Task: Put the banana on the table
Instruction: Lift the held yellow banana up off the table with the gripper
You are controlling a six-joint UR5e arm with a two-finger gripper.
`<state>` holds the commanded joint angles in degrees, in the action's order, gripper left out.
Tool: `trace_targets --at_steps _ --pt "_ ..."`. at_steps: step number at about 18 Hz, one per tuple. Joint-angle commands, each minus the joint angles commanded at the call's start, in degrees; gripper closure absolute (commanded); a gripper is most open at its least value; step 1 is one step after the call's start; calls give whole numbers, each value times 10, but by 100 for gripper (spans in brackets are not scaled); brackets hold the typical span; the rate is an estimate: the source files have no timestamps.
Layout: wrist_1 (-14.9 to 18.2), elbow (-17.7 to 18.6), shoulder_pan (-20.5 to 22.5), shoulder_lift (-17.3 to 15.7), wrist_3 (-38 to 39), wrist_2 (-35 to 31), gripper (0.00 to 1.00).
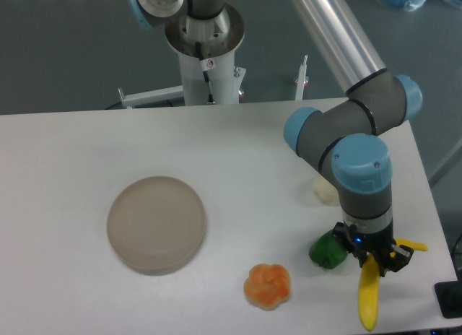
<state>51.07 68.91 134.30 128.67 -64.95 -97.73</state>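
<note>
The yellow banana (369, 300) is held above the front right edge of the white table (238, 154), its long body pointing toward the front and its stem end (413, 245) sticking out to the right. My gripper (371, 260) points down at a slant over the banana's upper part, its dark fingers on either side of it. The fingertips press the banana. The banana hangs clear of the table.
A green pepper (327, 251) sits just left of the gripper. An orange lobed fruit (268, 285) lies further left near the front edge. A round beige-grey plate (157, 223) is at centre left. A pale cream object (324, 191) is partly hidden behind the arm.
</note>
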Motion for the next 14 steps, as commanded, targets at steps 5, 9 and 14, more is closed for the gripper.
trace_targets --at_steps 5,9,14 --pt "1 5 4 -3 1 0 75" --pt "1 24 4 -18 0 0 75" --pt "7 74 4 -66 1 4 74"
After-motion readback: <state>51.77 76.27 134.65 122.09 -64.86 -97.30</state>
